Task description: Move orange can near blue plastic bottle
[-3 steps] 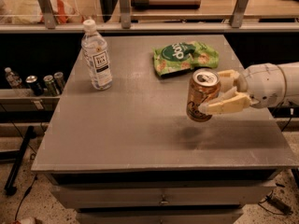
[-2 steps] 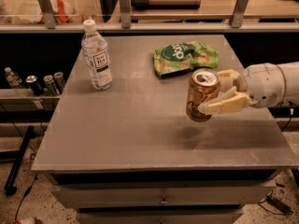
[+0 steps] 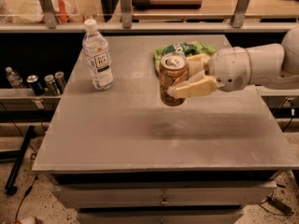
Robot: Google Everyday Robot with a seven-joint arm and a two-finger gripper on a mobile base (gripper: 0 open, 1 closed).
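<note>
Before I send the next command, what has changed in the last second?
The gripper, fingers shut on the orange can, has carried it left in the view toward the blue plastic bottle, above the table. It now hides part of the green chip bag. Bottle and bag stayed put; the grip is unchanged.

Glossy gold metal, the orange can (image 3: 172, 76) sits clasped in the smooth cream plastic gripper (image 3: 185, 75) above the matt grey table (image 3: 117, 129). Left of the can, the blue plastic bottle (image 3: 97, 57) looks clear and shiny.
</note>
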